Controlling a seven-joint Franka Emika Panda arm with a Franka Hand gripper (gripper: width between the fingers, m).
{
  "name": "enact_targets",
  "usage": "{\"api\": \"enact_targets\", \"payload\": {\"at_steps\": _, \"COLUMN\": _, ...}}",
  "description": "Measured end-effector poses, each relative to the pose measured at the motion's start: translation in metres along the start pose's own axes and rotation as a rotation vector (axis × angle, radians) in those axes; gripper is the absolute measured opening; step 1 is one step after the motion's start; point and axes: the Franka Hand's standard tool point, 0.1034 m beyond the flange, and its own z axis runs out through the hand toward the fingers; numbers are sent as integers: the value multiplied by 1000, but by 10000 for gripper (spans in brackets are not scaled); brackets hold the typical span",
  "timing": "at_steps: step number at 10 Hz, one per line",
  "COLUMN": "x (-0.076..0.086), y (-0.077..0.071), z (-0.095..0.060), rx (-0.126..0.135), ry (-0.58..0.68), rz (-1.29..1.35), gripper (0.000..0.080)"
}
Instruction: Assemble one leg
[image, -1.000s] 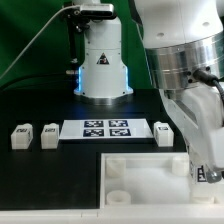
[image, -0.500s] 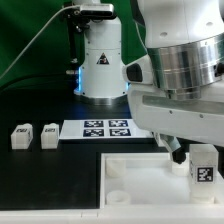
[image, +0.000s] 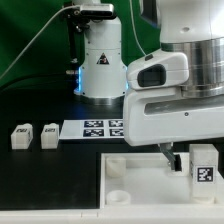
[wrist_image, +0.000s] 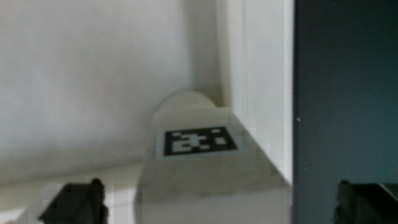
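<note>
One small white plastic leg, a blocky post with a square black-and-white tag on its face, stands upright at the edge of the smooth white square panel on the exterior view's right. The gripper is released: its dark fingers flank the leg with slim gaps on both sides. A second leg and a third leg rest well apart from it on the dark table.

No legible text; only black-and-white marker tags on the legs and on the white plate on the table.
</note>
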Motion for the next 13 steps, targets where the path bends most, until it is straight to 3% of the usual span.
{"api": "enact_targets", "payload": {"at_steps": 2, "x": 0, "y": 0, "z": 0, "rx": 0, "ry": 0, "rz": 0, "gripper": 380}}
{"api": "enact_targets", "payload": {"at_steps": 3, "x": 0, "y": 1, "z": 0, "rx": 2, "ry": -1, "rz": 115, "gripper": 297}}
{"api": "enact_targets", "payload": {"at_steps": 5, "x": 0, "y": 2, "z": 1, "rx": 1, "ry": -1, "rz": 260, "gripper": 297}}
{"api": "enact_targets", "payload": {"at_steps": 9, "x": 4, "y": 5, "z": 3, "rx": 81, "ry": -34, "rz": 1179, "gripper": 297}}
{"api": "enact_targets", "payload": {"at_steps": 12, "x": 3, "y": 2, "z": 3, "rx": 90, "ry": -52, "rz": 1426, "gripper": 297}}
{"api": "enact_targets", "payload": {"at_steps": 13, "x": 3, "y": 2, "z": 3, "rx": 90, "ry": -51, "rz": 1398, "gripper": 304}}
